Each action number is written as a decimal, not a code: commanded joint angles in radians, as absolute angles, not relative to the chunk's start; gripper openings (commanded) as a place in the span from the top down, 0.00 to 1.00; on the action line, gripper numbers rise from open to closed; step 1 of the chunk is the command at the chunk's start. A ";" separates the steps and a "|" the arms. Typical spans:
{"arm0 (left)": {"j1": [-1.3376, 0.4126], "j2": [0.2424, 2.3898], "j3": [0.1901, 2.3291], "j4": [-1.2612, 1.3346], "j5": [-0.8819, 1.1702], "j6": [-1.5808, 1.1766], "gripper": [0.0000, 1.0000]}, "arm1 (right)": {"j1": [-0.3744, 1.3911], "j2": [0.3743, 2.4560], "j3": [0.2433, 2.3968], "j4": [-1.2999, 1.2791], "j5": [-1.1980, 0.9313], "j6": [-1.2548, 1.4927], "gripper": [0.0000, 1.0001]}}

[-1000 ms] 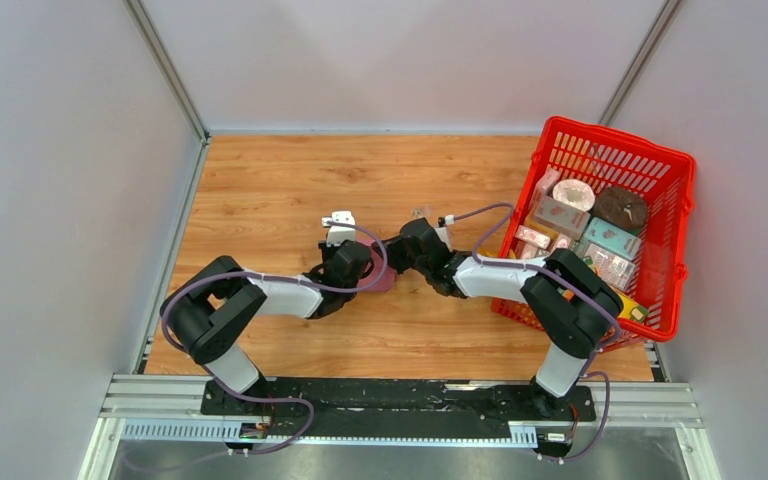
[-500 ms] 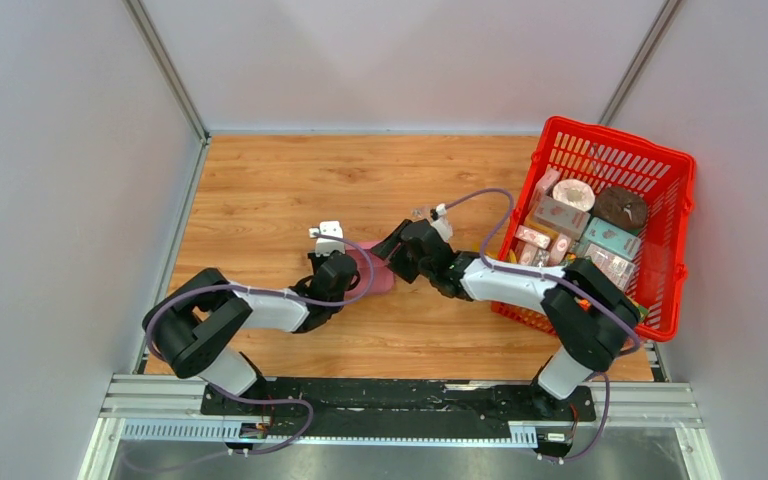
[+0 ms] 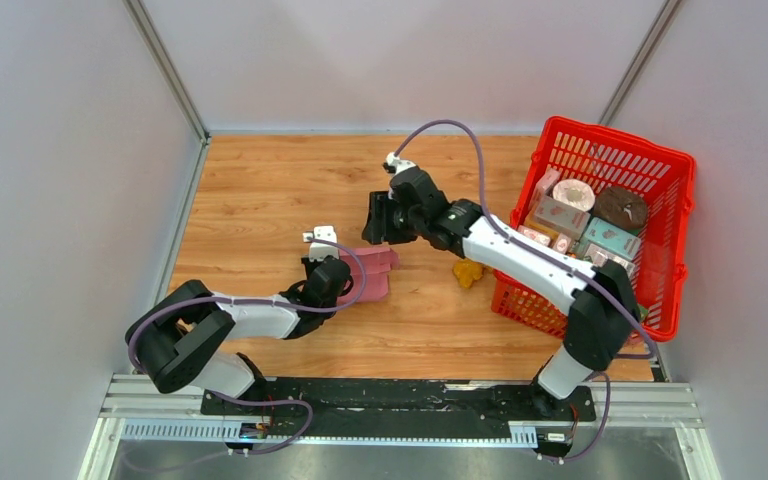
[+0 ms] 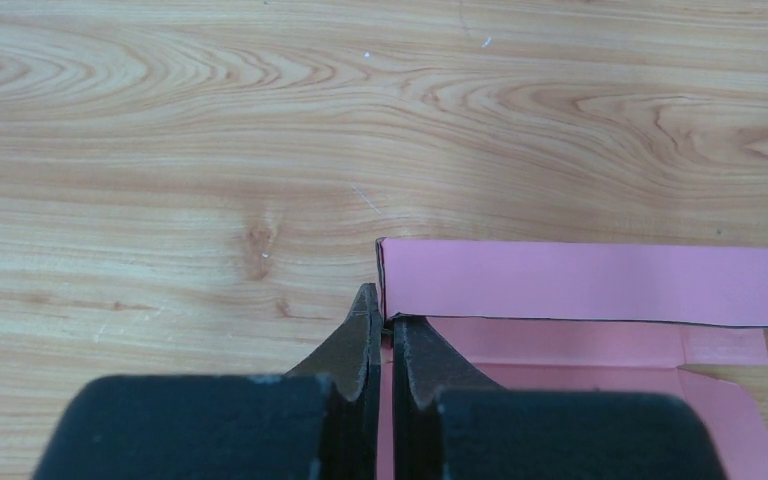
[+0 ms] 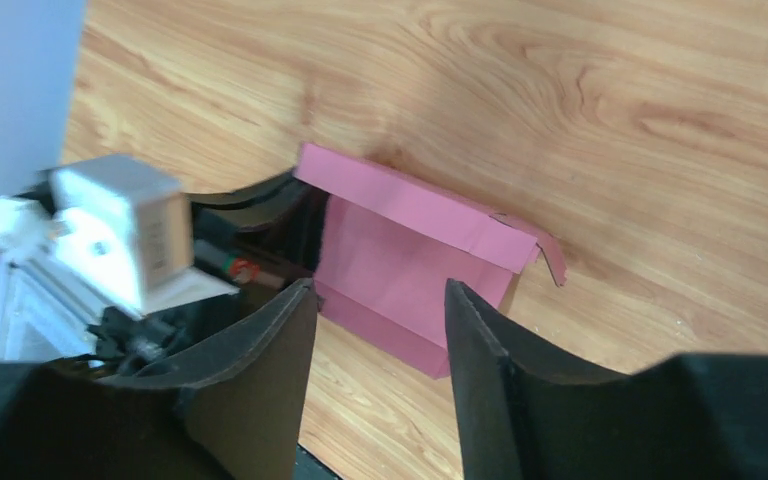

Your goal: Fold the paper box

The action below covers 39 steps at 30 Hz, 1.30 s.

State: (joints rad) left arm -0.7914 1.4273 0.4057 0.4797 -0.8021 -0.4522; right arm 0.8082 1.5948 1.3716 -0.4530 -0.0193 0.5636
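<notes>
The pink paper box (image 3: 374, 270) lies on the wooden table (image 3: 260, 180), close to the middle. It is partly folded. One long side stands up and a flap lies flat on the wood. The left gripper (image 4: 381, 322) has its two fingers pressed together, pinching the left edge of the box. The right gripper (image 3: 376, 228) hangs just past the far side of the box and does not touch it. Its fingers (image 5: 260, 370) are spread apart with nothing held between them. A small yellow thing (image 3: 468, 272) sits on the table to the right of the box. A red basket (image 3: 615, 140) with little cartons (image 3: 560, 215) inside stands at the right side.
</notes>
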 commanded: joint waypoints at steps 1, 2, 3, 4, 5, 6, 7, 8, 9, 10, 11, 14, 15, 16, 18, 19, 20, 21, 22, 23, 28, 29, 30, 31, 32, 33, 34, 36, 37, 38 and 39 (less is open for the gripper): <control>-0.788 1.419 0.399 0.420 -0.816 -0.463 1.00 | 0.805 1.704 1.442 -0.592 -0.023 0.503 0.51; -0.790 1.423 0.399 0.420 -0.813 -0.465 1.00 | 0.805 1.712 1.448 -0.589 -0.008 0.506 0.55; -0.788 1.425 0.397 0.419 -0.807 -0.468 1.00 | 0.804 1.729 1.457 -0.584 -0.005 0.512 0.56; -0.788 1.427 0.399 0.419 -0.805 -0.471 1.00 | 0.805 1.738 1.465 -0.587 -0.006 0.511 0.57; -0.788 1.428 0.397 0.417 -0.801 -0.475 1.00 | 0.805 1.747 1.471 -0.595 -0.008 0.511 0.56; -0.788 1.431 0.397 0.422 -0.802 -0.477 1.00 | 0.804 1.759 1.473 -0.604 -0.008 0.512 0.56; -0.788 1.433 0.397 0.423 -0.802 -0.476 1.00 | 0.804 1.763 1.464 -0.606 -0.006 0.526 0.56; -0.788 1.433 0.399 0.422 -0.807 -0.474 1.00 | 0.805 1.763 1.457 -0.604 -0.002 0.537 0.56; -0.790 1.430 0.399 0.416 -0.808 -0.472 1.00 | 0.804 1.761 1.448 -0.600 -0.002 0.546 0.56; -0.788 1.427 0.397 0.411 -0.810 -0.474 1.00 | 0.799 1.761 1.427 -0.585 -0.002 0.555 0.56; -0.790 1.422 0.397 0.413 -0.813 -0.474 1.00 | 0.793 1.763 1.411 -0.565 -0.020 0.569 0.57; -0.790 1.424 0.399 0.417 -0.815 -0.469 1.00 | 0.779 1.758 1.388 -0.506 -0.034 0.574 0.57; -0.788 1.424 0.400 0.413 -0.813 -0.469 1.00 | 0.778 1.747 1.393 -0.508 -0.028 0.568 0.57; -0.788 1.424 0.399 0.410 -0.813 -0.469 1.00 | 0.778 1.741 1.399 -0.514 -0.025 0.563 0.57; -0.788 1.420 0.397 0.407 -0.816 -0.471 1.00 | 0.778 1.721 1.405 -0.515 -0.015 0.549 0.54; -0.788 1.419 0.396 0.407 -0.816 -0.469 1.00 | 0.778 1.720 1.408 -0.515 -0.012 0.546 0.53; -0.788 1.417 0.397 0.405 -0.821 -0.468 1.00 | 0.776 1.721 1.413 -0.515 -0.015 0.540 0.53; -0.790 1.416 0.397 0.405 -0.824 -0.468 1.00 | 0.773 1.741 1.431 -0.525 -0.023 0.535 0.53; -0.790 1.416 0.394 0.406 -0.825 -0.469 1.00 | 0.770 1.752 1.439 -0.531 -0.031 0.534 0.53; -0.790 1.419 0.396 0.408 -0.830 -0.469 1.00 | 0.769 1.764 1.446 -0.532 -0.037 0.535 0.53; -0.788 1.425 0.396 0.405 -0.821 -0.477 1.00 | 0.769 1.810 1.431 -0.503 -0.074 0.574 0.56; -0.788 1.421 0.394 0.405 -0.818 -0.480 1.00 | 0.769 1.809 1.419 -0.489 -0.089 0.580 0.56; -0.788 1.419 0.391 0.411 -0.816 -0.482 1.00 | 0.769 1.802 1.404 -0.460 -0.095 0.592 0.56; -0.790 1.419 0.388 0.414 -0.816 -0.482 1.00 | 0.769 1.802 1.384 -0.443 -0.104 0.607 0.57; -0.788 1.416 0.390 0.413 -0.815 -0.482 1.00 | 0.769 1.807 1.382 -0.436 -0.118 0.615 0.57; -0.788 1.414 0.390 0.414 -0.815 -0.483 1.00 | 0.769 1.819 1.384 -0.431 -0.126 0.618 0.57; -0.788 1.416 0.388 0.416 -0.815 -0.483 1.00 | 0.767 1.825 1.379 -0.425 -0.132 0.621 0.58; -0.790 1.422 0.385 0.432 -0.810 -0.482 1.00 | 0.767 1.838 1.373 -0.388 -0.143 0.638 0.58; -0.790 1.424 0.387 0.436 -0.808 -0.482 1.00 | 0.762 1.842 1.370 -0.377 -0.147 0.644 0.58; -0.790 1.425 0.388 0.433 -0.801 -0.482 1.00 | 0.761 1.848 1.370 -0.368 -0.152 0.658 0.58; -0.788 1.425 0.388 0.427 -0.798 -0.483 1.00 | 0.756 1.853 1.371 -0.359 -0.152 0.660 0.58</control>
